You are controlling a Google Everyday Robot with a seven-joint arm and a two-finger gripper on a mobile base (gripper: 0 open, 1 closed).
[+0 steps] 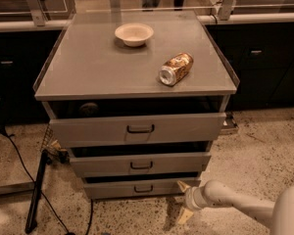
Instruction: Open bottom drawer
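The bottom drawer (112,190) is the narrowest and lowest of three grey drawers in the cabinet, with a small dark loop handle (143,188) at its centre. Its front stands slightly out, with a dark gap above it. My gripper (182,201) is low at the drawer's right end, just off its front right corner and right of the handle. Its pale fingers are spread apart, one finger (182,185) up by the drawer's corner and the other down near the floor. It holds nothing.
The mid-sized drawer (98,164) and the widest top drawer (88,129) are above, both slightly out. On the cabinet top (88,67) are a white bowl (134,34) and a can lying on its side (175,68). A black cable and stand (36,195) are on the floor at the left.
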